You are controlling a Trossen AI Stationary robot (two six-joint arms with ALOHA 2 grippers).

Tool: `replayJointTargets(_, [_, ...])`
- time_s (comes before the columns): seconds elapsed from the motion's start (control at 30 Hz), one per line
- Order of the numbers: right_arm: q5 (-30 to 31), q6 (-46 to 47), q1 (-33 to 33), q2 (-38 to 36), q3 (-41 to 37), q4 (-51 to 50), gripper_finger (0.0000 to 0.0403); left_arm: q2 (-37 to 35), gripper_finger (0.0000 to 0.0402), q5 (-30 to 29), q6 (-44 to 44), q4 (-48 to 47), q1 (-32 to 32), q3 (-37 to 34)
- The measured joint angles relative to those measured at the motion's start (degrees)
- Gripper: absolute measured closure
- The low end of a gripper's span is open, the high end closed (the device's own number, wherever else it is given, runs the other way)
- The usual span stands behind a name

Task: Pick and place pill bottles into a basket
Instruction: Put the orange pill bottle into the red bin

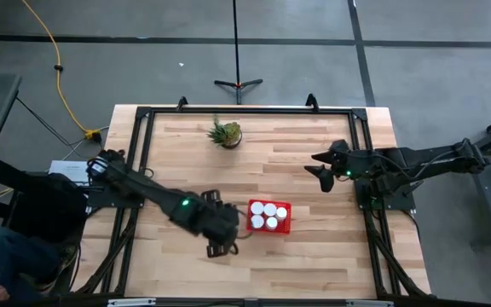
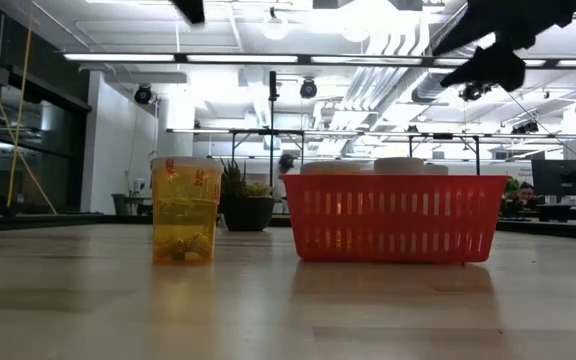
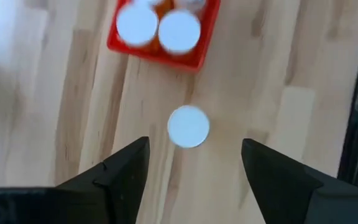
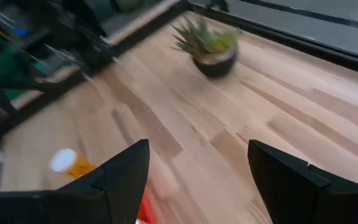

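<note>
Standing upright toward the far side of the light wooden table (image 1: pixel 314 247), well apart from everything else on it: small spiky green potted plant (image 1: pixel 226 133). Lying on grey floor beyond the table: tripod base (image 1: pixel 238 83) with thin pole rising from it, plus yellow cable (image 1: pixel 48 43) curving toward the table's left corner. Glowing overhead across the room: ceiling light strips (image 2: pixel 268 58).

One pill bottle (image 3: pixel 188 126) stands alone on the counter (image 1: pixel 314 256), just beside the basket (image 1: pixel 285 227), with bare wood on its other sides. The left gripper (image 3: pixel 194 168) hangs above it with fingers spread wider than the cap. The potted plant (image 1: pixel 227 133) stands well apart, toward the far edge.
</note>
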Motion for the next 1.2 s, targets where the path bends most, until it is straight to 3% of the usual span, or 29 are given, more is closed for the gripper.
replayJointTargets(0.17, [-2.6,-5.6,0.0,0.0,0.0,8.4,0.014,-2.1,0.0113,-6.9,-3.2,6.7,-3.9,0.0])
replayJointTargets(0.47, [-2.4,-7.6,0.0,0.0,0.0,9.3,0.0139,-2.8,0.0114,-9.0,-3.4,9.1,-5.4,0.0])
replayJointTargets(0.63, [-2.8,-8.6,0.0,0.0,0.0,9.1,0.0139,-3.9,0.0116,-9.4,3.3,23.8,-3.7,0.0])
replayJointTargets(0.8, [-2.2,-8.9,0.0,0.0,0.0,8.5,0.0139,-3.9,0.0121,-2.8,13.5,39.8,-0.4,0.1])
replayJointTargets(1.03, [-3.9,-6.9,0.0,0.0,0.0,8.3,0.0139,-3.9,0.0132,-1.1,16.3,33.2,2.7,-0.6])
replayJointTargets(1.2, [-3.1,-6.5,0.0,0.0,0.0,7.7,0.0139,-6.3,0.0136,2.0,14.7,33.0,4.2,-9.3])
